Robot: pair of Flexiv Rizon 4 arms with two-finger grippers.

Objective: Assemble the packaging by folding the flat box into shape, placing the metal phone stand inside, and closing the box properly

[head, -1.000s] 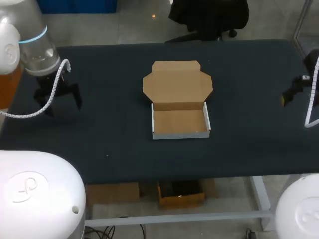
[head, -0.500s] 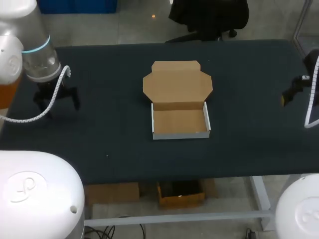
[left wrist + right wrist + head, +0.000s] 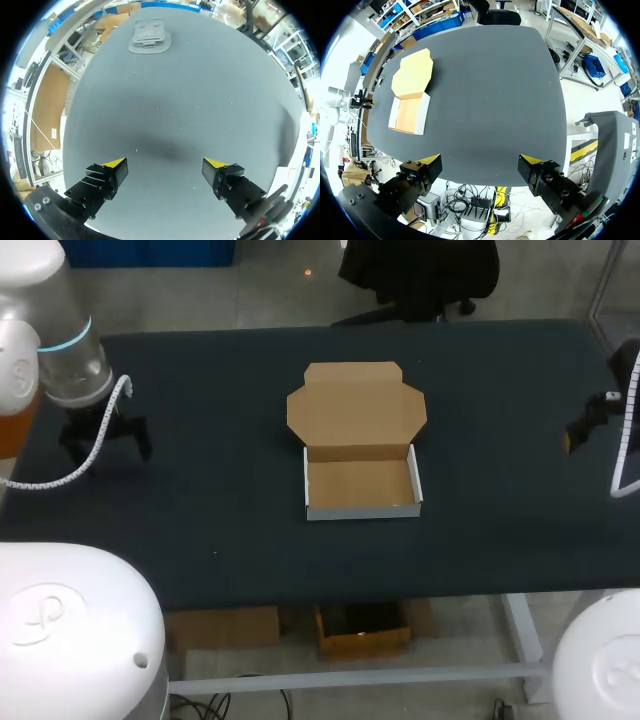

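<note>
A: Where is the box (image 3: pixel 360 455) found?
B: It is set at the middle of the dark table (image 3: pixel 220 530). Its tray is folded up, and its brown lid is laid open and flat on the far side. In the right wrist view it is seen well ahead of the right jaws.
A: And the metal phone stand (image 3: pixel 149 36)?
B: It is seen lying near the table's edge, well ahead of the left jaws.
A: How are the 2 pairs of jaws held?
B: Both are spread apart. The left are held over the table's left side, the right at its right edge.
</note>
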